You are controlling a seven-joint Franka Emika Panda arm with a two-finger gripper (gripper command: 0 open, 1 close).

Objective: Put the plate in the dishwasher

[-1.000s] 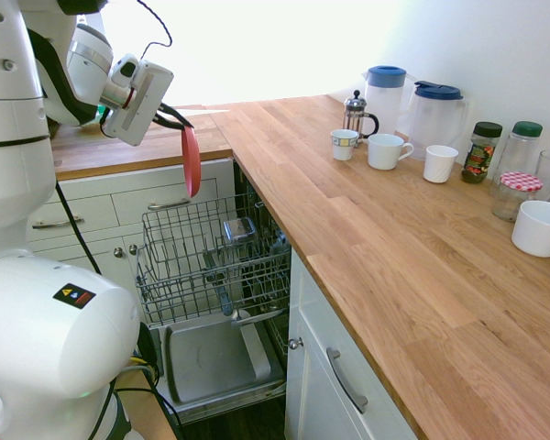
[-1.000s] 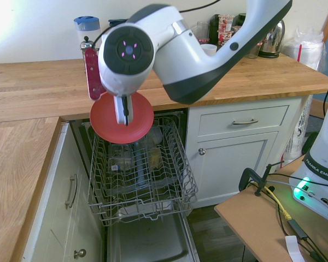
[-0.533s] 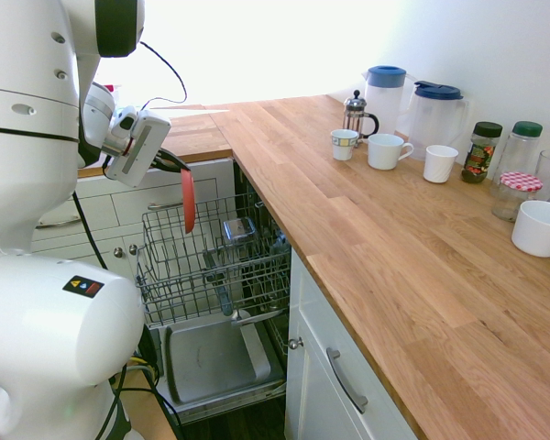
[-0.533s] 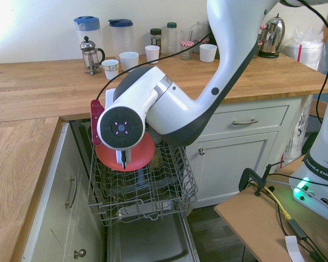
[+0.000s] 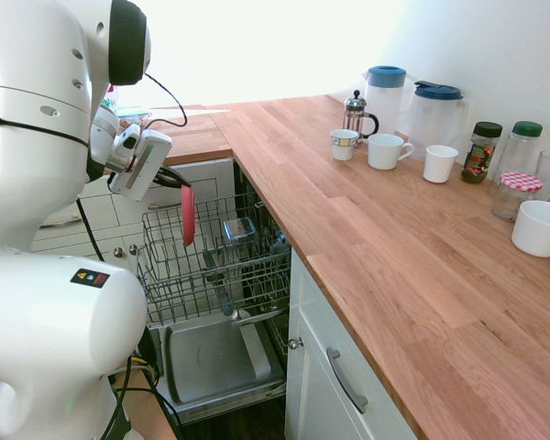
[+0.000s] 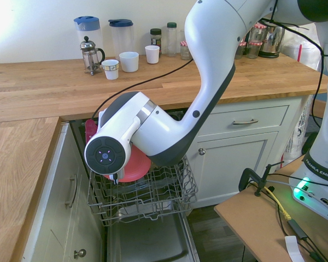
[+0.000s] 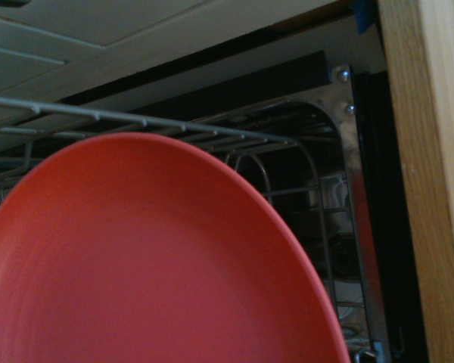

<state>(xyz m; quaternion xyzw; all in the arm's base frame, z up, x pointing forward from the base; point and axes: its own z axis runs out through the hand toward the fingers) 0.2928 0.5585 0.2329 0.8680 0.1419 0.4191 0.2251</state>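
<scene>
From the first exterior view, the gripper [image 5: 174,177] sits at about ten o'clock in the picture, its dark fingers clamped on the top edge of the plate [image 5: 188,215]. The plate hangs edge-on and upright, its lower part dipped among the wires at the back of the rack [image 5: 220,266] of the dishwasher [image 5: 215,362], whose door lies open at six o'clock below. A clear plastic container lies just beside the plate, at its three o'clock.

From the second exterior view, the arm's big white joint covers the gripper; the plate [image 6: 135,166] peeks out at the joint's four o'clock, inside the pulled-out rack [image 6: 153,191].

In the wrist view, the plate [image 7: 136,265] fills the lower part, with rack wires [image 7: 174,125] at twelve o'clock behind it.
</scene>
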